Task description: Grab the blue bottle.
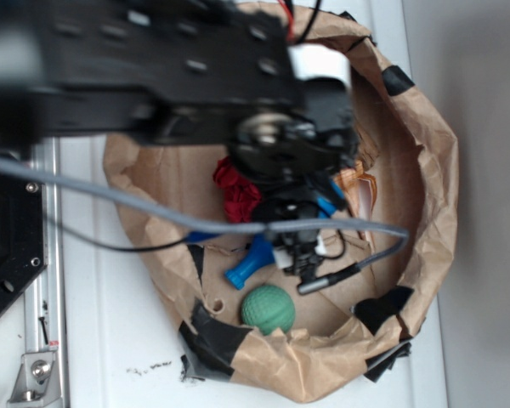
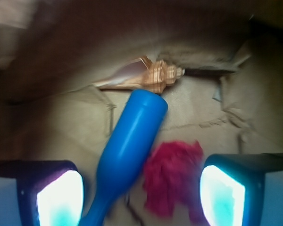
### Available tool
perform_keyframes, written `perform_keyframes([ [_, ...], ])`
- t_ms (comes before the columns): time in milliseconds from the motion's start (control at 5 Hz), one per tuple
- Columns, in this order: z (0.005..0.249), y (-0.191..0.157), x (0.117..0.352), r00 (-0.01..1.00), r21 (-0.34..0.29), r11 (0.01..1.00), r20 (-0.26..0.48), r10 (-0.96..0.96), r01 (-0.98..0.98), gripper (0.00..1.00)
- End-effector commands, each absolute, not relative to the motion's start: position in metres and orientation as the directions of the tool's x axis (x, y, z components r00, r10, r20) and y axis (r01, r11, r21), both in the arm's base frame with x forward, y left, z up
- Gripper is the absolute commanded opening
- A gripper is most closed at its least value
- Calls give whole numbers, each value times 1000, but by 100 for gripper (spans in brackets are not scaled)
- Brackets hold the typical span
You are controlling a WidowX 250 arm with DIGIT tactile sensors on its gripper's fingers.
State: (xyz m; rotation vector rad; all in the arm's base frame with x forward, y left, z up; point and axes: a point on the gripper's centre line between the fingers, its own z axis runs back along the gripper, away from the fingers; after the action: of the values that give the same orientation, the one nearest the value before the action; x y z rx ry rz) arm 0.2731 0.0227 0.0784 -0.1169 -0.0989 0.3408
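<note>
Dim, soft wrist view; exterior bright, arm motion-blurred.

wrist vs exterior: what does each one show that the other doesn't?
Wrist only: the two fingers spread wide apart, and the blue bottle's body lying between them, its wide end touching or nearly touching a shell.
Exterior only: the paper-bag bin as a whole, the green ball by its near wall, the arm and the grey cable. The arm hides most of the bottle there.
Both: the blue bottle, the red fuzzy toy beside it, the shell, the paper floor.
</note>
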Motion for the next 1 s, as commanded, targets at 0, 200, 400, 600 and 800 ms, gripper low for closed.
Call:
perform_keyframes([
  [0,59,2,282,968,-67,978,146,203,-195,100],
  [200,58,-1,280,972,-33,985,158,172,-169,14],
  [400,57,0,271,972,-34,981,131,196,-193,0],
  [600,40,4,263,973,-46,975,67,219,-216,0],
  [800,38,11,263,971,-55,971,43,234,-231,0],
])
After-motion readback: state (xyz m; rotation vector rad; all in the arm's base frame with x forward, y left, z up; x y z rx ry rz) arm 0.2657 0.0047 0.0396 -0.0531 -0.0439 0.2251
